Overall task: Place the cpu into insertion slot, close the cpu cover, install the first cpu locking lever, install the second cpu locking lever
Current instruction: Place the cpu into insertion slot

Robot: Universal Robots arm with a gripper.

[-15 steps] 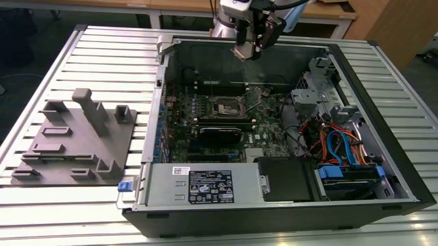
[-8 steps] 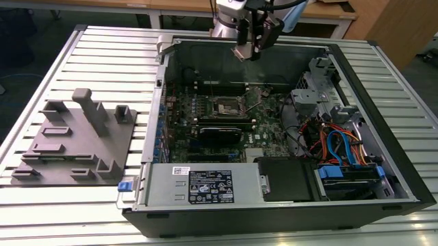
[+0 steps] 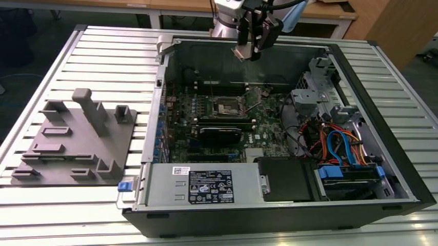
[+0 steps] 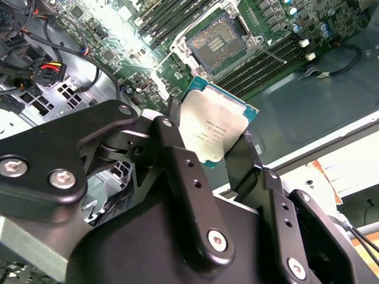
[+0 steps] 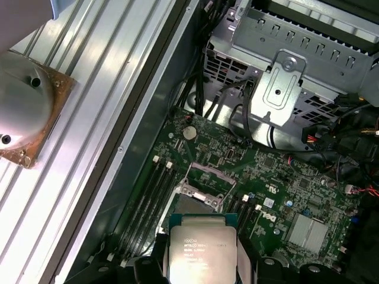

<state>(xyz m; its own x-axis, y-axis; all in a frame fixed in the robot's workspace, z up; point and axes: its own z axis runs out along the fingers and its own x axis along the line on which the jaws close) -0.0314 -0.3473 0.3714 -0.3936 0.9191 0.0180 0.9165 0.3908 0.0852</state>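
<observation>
My gripper [image 3: 246,50] hangs above the far wall of the open computer case [image 3: 383,128], shut on the cpu [image 3: 241,53]. In both wrist views the silver-topped cpu [image 4: 214,127] [image 5: 201,251] lies roughly flat between the two black fingers [image 4: 173,118], gripped by its edges. The insertion slot [image 3: 227,106] lies below on the green motherboard, a dark square with a silvery rim [image 4: 220,36], and nothing is in it. In the first wrist view the held chip partly hides the insertion slot [image 5: 198,192]. A thin lever [image 4: 273,55] sticks out beside it. I cannot tell the cpu cover apart from the rim.
A long black card [image 3: 220,134] and memory slots [image 4: 266,62] flank the socket. A metal drive cage [image 3: 311,95] and coloured cables [image 3: 335,143] fill the exterior view's right side, and a power supply [image 3: 205,187] is in front. A grey fixture plate [image 3: 75,138] stands outside on the left.
</observation>
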